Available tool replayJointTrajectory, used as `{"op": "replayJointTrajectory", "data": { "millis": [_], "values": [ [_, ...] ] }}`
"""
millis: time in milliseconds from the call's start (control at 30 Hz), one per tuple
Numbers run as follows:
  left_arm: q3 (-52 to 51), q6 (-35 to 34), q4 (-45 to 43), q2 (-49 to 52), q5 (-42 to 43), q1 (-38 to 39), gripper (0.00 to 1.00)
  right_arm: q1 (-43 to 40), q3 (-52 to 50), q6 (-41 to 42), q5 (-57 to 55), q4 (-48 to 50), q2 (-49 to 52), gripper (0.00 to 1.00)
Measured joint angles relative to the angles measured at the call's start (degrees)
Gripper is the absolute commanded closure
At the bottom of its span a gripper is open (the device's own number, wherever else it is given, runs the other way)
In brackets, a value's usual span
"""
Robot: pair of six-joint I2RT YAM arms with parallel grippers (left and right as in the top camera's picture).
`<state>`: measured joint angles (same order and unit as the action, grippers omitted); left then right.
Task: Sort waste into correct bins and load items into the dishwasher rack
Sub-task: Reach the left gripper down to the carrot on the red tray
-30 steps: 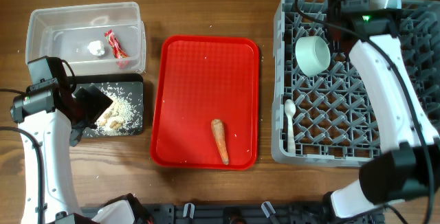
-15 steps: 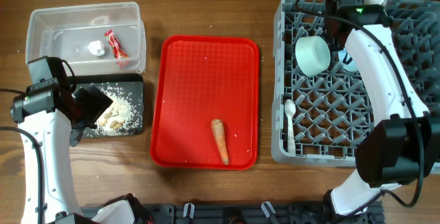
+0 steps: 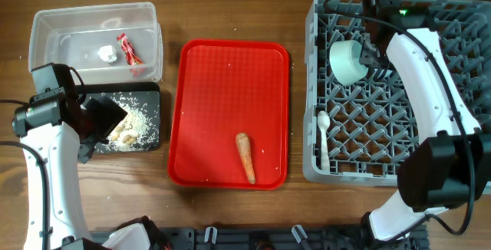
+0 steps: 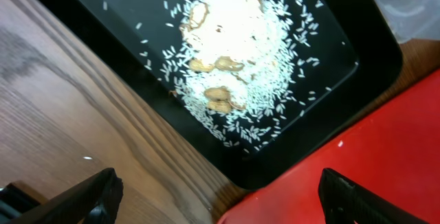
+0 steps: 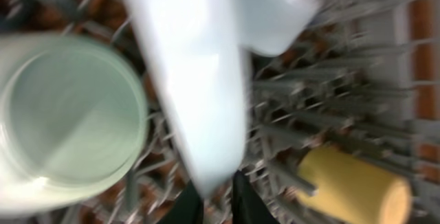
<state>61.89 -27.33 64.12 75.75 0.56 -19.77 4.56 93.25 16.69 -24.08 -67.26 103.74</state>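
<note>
Dishwasher rack [image 3: 376,139]: grey pegged crate at the right end of the wooden surface [image 3: 230,4].

Overhead:
- The rack carries a pale green bowl [image 3: 347,60] in its upper left part and a white plastic spoon [image 3: 324,136] along its left wall.
- The right arm [image 3: 430,89] reaches over the rack to just beside the pale green bowl.
- Red serving tray [image 3: 222,81], centre: one carrot [image 3: 245,158] near its lower right corner.
- Clear tub [image 3: 46,31], upper left: red wrapper [image 3: 126,49] and white crumpled scrap [image 3: 107,53], side by side.
- Black tray [image 3: 153,89], just below the tub: rice scraps [image 3: 134,120].

Left wrist:
- Left claw [image 4: 218,179] is spread wide with nothing between its fingers, above the black tray's corner next to the red serving tray.
- The rice is heaped with tan bits.

Right wrist, blurred:
- Pale blue bowl [image 5: 199,80] stands on edge among the pegs, with the pale green bowl to its left and a yellow cup [image 5: 347,179] lying lower right.
- Right claw [image 5: 218,200] sits at the blue bowl's rim, fingers a little apart; whether it pinches the rim cannot be told.
</note>
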Motion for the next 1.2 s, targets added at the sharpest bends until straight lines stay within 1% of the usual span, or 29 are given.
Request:
{"op": "replayJointTrajectory", "data": {
  "millis": [33, 100, 167, 233, 367, 400, 433, 533, 633, 700, 767, 1000, 1067, 1167, 1200],
  "values": [
    [0.0, 0.0, 0.0, 0.0, 0.31, 1.05, 0.08, 0.2, -0.02, -0.11, 3.21, 0.26, -0.85, 0.61],
    [0.0, 0.0, -0.02, 0.0, 0.79, 2.84, 0.08, 0.57, -0.07, -1.33, 7.52, 0.44, -2.47, 0.6],
    [0.0, 0.0, -0.04, 0.0, 1.07, 6.75, 0.07, 0.72, -0.07, -2.73, 10.49, 0.26, -4.72, 0.59],
    [0.0, 0.0, -0.28, 0.0, 1.49, 10.75, 0.07, 0.72, -0.07, -3.41, 12.33, -0.66, -6.95, 0.53],
    [0.0, -0.31, -1.68, 0.11, 3.58, 19.54, 0.06, 0.7, -0.07, -4.5, 15.5, -1.6, -10.38, 0.39],
    [0.0, -0.85, -1.77, 0.33, 4.0, 21.73, 0.06, 0.7, -0.07, -4.61, 16.55, -1.81, -10.8, 0.29],
    [0.0, -1.4, -1.79, 0.7, 4.39, 23.65, 0.06, 0.7, -0.07, -4.83, 17.57, -1.99, -10.99, 0.23],
    [0.0, -3.61, -2.08, 2.91, 4.96, 28.87, 0.05, 0.7, -0.07, -6.6, 21.29, -2.6, -11.08, 0.23],
    [0.0, -5.7, -3.28, 6.27, 5.4, 34.86, 0.04, 0.7, -0.07, -9.22, 25.49, -3.82, -11.08, 0.21],
    [0.0, -7.02, -4.44, 8.04, 5.57, 37.66, 0.04, 0.7, -0.07, -10.82, 28.39, -4.17, -11.08, 0.21],
    [0.0, -7.98, -7.45, 11.85, 6.88, 42.53, 0.04, 0.7, -0.07, -11.85, 30.12, -4.24, -11.08, 0.21],
    [0.0, -12.52, -14.14, 21.59, 9.66, 54.75, 0.04, 0.7, -0.07, -12.52, 31.85, -4.22, -11.08, 0.21],
    [0.0, -14.34, -15.43, 23.52, 9.99, 56.96, 0.04, 0.7, -0.07, -12.52, 32.0, -4.22, -11.08, 0.21],
    [0.0, -17.42, -17.33, 26.23, 10.05, 59.34, 0.08, 0.7, -0.07, -12.52, 32.0, -4.24, -11.08, 0.21],
    [0.0, -18.05, -17.84, 26.82, 10.08, 59.69, 0.11, 0.7, -0.07, -12.52, 32.02, -4.24, -11.08, 0.21]
  ]
}}
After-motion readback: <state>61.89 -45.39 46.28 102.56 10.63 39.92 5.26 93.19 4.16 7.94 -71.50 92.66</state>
